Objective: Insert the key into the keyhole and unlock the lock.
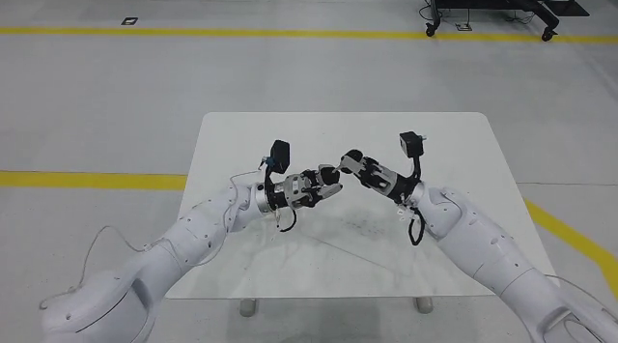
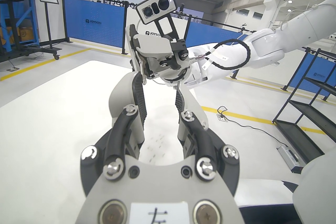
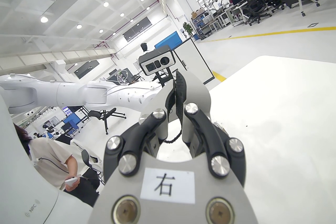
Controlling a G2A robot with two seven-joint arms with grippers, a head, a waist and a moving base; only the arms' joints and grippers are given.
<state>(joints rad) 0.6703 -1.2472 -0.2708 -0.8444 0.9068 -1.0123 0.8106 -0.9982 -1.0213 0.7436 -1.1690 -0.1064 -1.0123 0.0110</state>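
Observation:
Above the middle of the white table [image 1: 290, 266] my two grippers meet tip to tip. My right gripper [image 1: 341, 165] [image 3: 176, 79] is shut; in the left wrist view a thin metal strip, apparently the key [image 2: 143, 69], sticks out between the fingers of the right gripper [image 2: 141, 75]. My left gripper [image 1: 329, 182] [image 2: 157, 81] faces it with its ribbed fingers [image 2: 139, 96] apart, and my right gripper and the bare table top show through the gap. One left fingertip stands right beside the metal strip; I cannot tell whether they touch.
The table's far edge [image 1: 338, 114] and near edge [image 1: 290, 297] border grey floor with yellow lines [image 1: 87, 180]. A black metal rack [image 2: 309, 117] stands off the table. The left arm [image 3: 105, 93] stretches across behind the right gripper.

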